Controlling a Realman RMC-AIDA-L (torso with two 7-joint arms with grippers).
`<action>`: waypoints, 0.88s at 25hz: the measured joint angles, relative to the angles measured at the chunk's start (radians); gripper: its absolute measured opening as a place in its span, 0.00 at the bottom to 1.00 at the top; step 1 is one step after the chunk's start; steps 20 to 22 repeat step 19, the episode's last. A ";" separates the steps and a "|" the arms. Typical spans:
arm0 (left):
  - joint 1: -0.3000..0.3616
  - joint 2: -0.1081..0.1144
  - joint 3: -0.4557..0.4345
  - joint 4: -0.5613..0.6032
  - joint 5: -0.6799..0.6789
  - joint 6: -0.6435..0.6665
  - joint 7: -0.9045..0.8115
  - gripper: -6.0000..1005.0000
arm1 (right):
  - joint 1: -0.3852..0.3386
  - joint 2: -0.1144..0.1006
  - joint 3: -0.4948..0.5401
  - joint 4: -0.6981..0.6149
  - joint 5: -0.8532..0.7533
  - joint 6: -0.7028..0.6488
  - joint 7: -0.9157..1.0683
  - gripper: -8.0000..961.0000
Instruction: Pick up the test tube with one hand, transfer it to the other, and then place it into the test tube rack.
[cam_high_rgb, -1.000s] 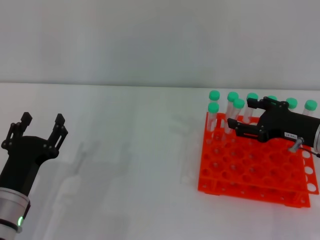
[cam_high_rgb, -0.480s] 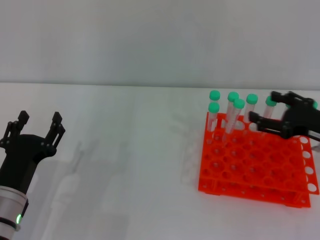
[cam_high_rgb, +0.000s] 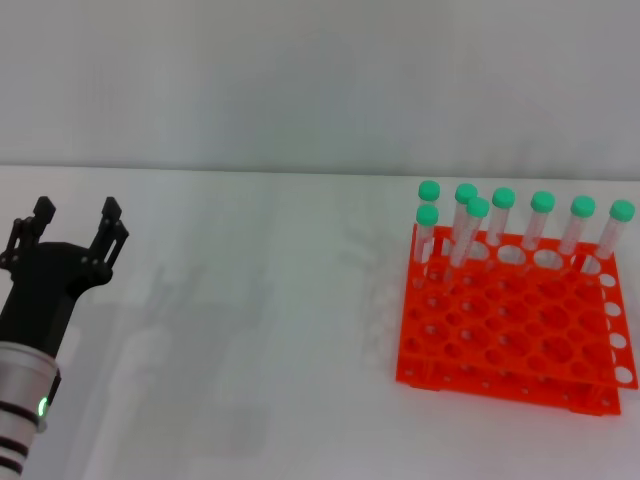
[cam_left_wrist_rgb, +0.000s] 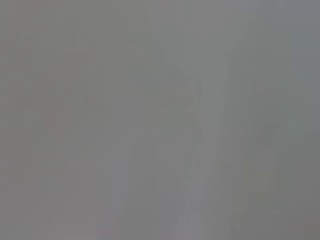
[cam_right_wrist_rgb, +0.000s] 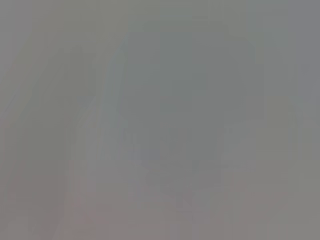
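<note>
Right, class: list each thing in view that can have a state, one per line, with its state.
Left end effector: open, empty, above the table.
Right end effector: not in view.
Test tubes: eight, green caps on, standing tilted in the rack.
Test tube rack: upright on the table, most holes empty.

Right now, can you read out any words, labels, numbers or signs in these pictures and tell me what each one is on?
None can be read.
Bright orange-red plastic test tube rack: no markings visible.
Green-capped clear tubes: no labels visible.
Black left gripper, open: no text visible.
Both wrist views show only grey blur.
</note>
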 joint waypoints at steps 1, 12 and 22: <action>-0.007 0.000 0.000 -0.003 0.000 -0.003 0.001 0.78 | 0.002 0.000 0.016 0.037 0.060 0.000 -0.071 0.91; -0.029 -0.002 0.000 0.005 0.000 -0.009 -0.003 0.78 | 0.012 0.000 0.030 0.142 0.257 0.052 -0.195 0.91; -0.028 -0.001 -0.007 -0.005 -0.012 -0.039 -0.059 0.78 | 0.013 0.003 0.031 0.183 0.267 0.053 -0.204 0.91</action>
